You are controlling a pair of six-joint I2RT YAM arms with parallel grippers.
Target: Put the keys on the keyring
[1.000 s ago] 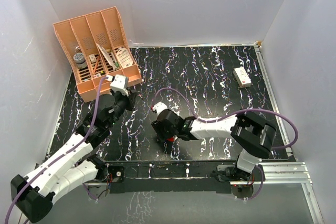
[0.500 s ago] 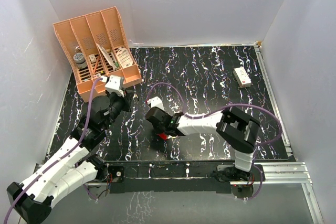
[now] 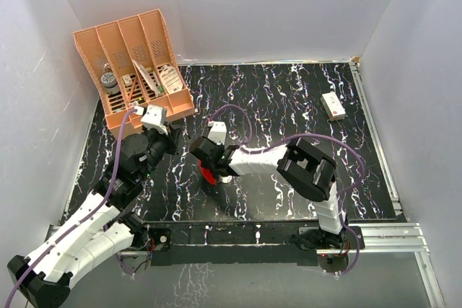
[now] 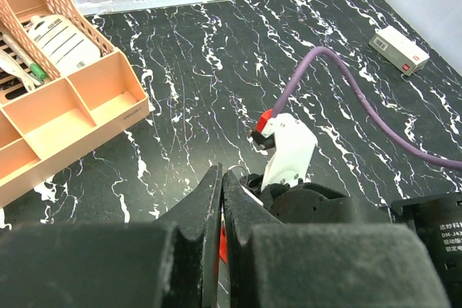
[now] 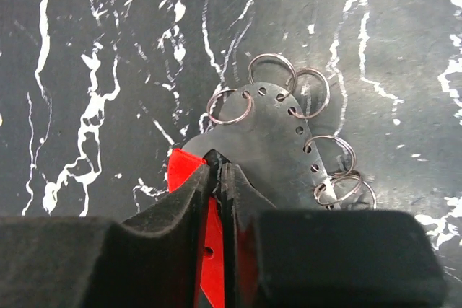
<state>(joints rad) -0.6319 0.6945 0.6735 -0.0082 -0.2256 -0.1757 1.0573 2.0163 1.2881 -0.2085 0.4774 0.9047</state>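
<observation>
Black marbled tabletop point(image 3: 289, 99); right gripper point(image 5: 216, 165) has narrowed from wide to clamp the red-and-grey fan-shaped keyring plate point(image 5: 271, 131), carrying it leftward; left gripper point(image 4: 220, 178) pinched closed; release of the plate appears imminent.

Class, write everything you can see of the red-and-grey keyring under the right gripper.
The keyring is a flat, curved grey plate, plastic-looking, with small holes along its edge; several metal split rings hang through them. A red part joins its near end. It apparently lies on the marbled table, the jaws of the right gripper shut on its edge.
</observation>
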